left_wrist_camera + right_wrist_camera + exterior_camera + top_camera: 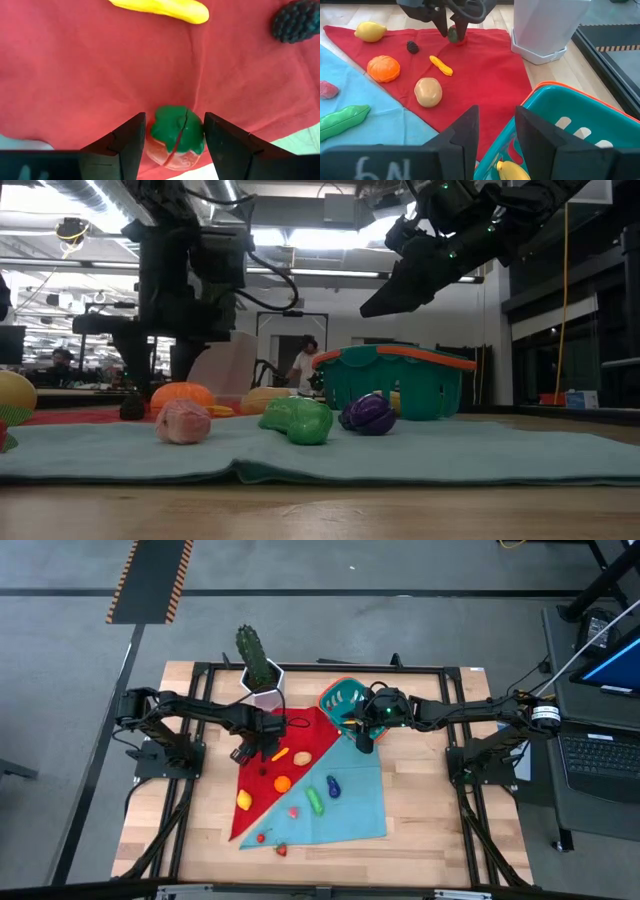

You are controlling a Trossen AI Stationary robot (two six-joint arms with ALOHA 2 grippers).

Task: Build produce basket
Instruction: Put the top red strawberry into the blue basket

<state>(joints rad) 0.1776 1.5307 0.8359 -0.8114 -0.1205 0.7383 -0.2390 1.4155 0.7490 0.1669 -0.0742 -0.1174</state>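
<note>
A red berry with a green cap [175,135] sits cap up on the red cloth [75,75], near its far left corner. My left gripper [175,150] points down over the berry with one finger close on each side. The teal basket [340,698] with an orange-red rim stands at the far middle with a yellow piece [509,170] inside. My right gripper [496,145] hangs open just above the basket's near corner [372,305], with nothing between its fingers. More produce lies on the cloths: lemon [370,31], orange [383,68], potato [428,92], cucumber [315,800], eggplant [333,786]. My left gripper comes at the berry from above, its fingers [131,142] hard by the berry's two sides [150,142]. I cannot tell whether they touch it. The berry's underside rests on the red cloth.
The white pot with the cactus [262,675] stands just beyond my left gripper, at the cloth's far corner. A dark berry [295,20] and a small yellow piece [160,7] lie close to the red berry. A teal cloth [350,805] covers the near right.
</note>
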